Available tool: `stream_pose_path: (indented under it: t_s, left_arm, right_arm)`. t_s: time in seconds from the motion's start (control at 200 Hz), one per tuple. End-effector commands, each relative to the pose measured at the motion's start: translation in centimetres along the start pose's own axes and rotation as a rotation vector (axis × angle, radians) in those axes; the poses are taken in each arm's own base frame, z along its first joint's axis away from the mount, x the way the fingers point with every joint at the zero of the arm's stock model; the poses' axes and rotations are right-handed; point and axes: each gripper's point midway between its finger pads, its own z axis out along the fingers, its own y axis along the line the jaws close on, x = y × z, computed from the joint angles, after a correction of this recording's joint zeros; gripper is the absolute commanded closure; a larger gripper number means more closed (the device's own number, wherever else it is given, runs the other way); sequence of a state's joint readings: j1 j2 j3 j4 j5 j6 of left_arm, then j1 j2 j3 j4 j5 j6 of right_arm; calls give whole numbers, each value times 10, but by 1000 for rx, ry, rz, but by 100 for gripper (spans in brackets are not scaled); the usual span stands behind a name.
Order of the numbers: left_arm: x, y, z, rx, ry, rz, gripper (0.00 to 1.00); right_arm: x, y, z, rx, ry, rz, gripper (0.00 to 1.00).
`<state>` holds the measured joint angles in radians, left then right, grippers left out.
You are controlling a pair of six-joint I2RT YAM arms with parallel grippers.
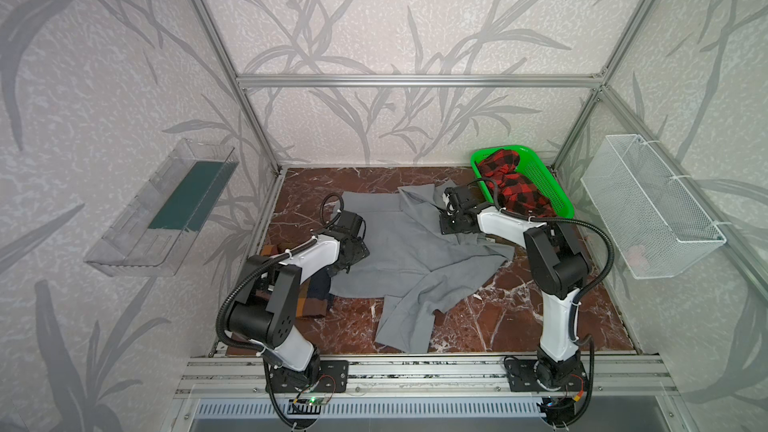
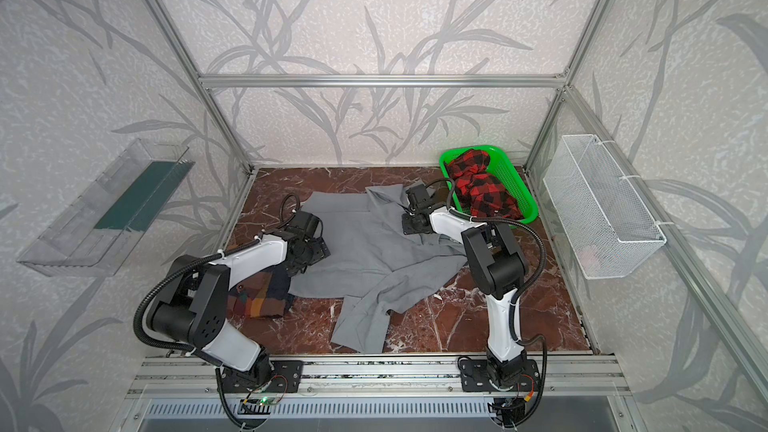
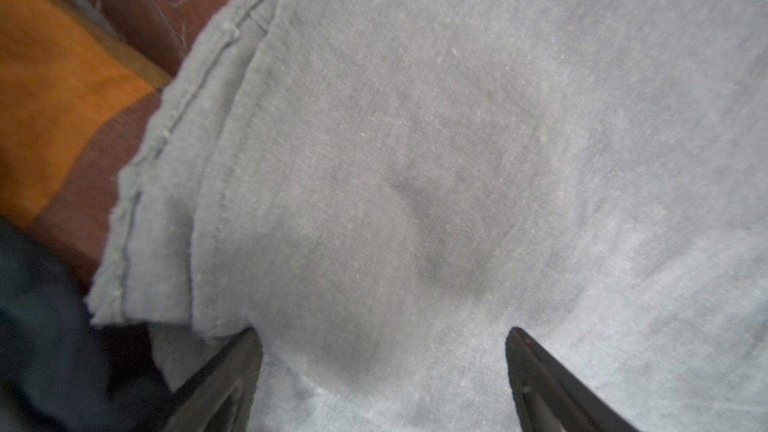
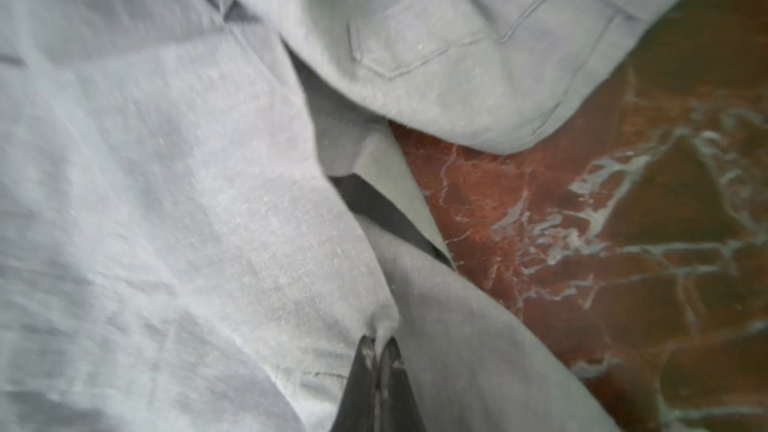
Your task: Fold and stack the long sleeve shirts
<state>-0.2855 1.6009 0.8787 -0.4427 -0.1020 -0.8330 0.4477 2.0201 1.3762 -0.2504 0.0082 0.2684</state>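
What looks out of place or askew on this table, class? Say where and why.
The grey shirt sprawls crumpled and skewed across the middle of the table, a flap trailing toward the front edge. A red-and-black checked garment sits bunched, unfolded, in the green basket at the back right.

A green basket (image 1: 547, 178) at the tabletop's (image 1: 498, 317) far right corner holds red-and-black checked cloth (image 1: 513, 187), possibly a shirt. A white mesh basket (image 1: 648, 209) hangs nearby.
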Motion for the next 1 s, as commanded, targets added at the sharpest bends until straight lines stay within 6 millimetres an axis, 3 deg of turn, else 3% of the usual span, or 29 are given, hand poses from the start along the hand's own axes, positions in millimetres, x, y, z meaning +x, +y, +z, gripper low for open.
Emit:
stream_pose_path:
  t_s: [0.0, 0.21, 0.32, 0.62, 0.8, 0.915, 0.995]
  left_arm:
    - [9, 10, 5, -36, 16, -8, 8]
    - [17, 14, 12, -45, 33, -11, 8]
    - [18, 14, 13, -49, 36, -9, 8]
    - [18, 17, 15, -67, 36, -7, 8]
    - [17, 26, 10, -106, 23, -14, 6]
    - [18, 27, 7, -103, 23, -18, 6]
    - [17, 24, 6, -92, 25, -18, 6]
  right_arm:
    - [-53, -6, -35, 33, -148, -6, 100]
    - [-96, -32, -47, 56, -223, 32, 100]
    - [-111, -57, -45, 107, -230, 76, 100]
    - [-111, -123, -8, 262, -171, 201, 100]
    - [-106, -147, -14, 392, -173, 249, 100]
    - [-111, -136, -30, 342, -175, 266, 68]
    - [-122, -109, -57, 225, -216, 262, 52]
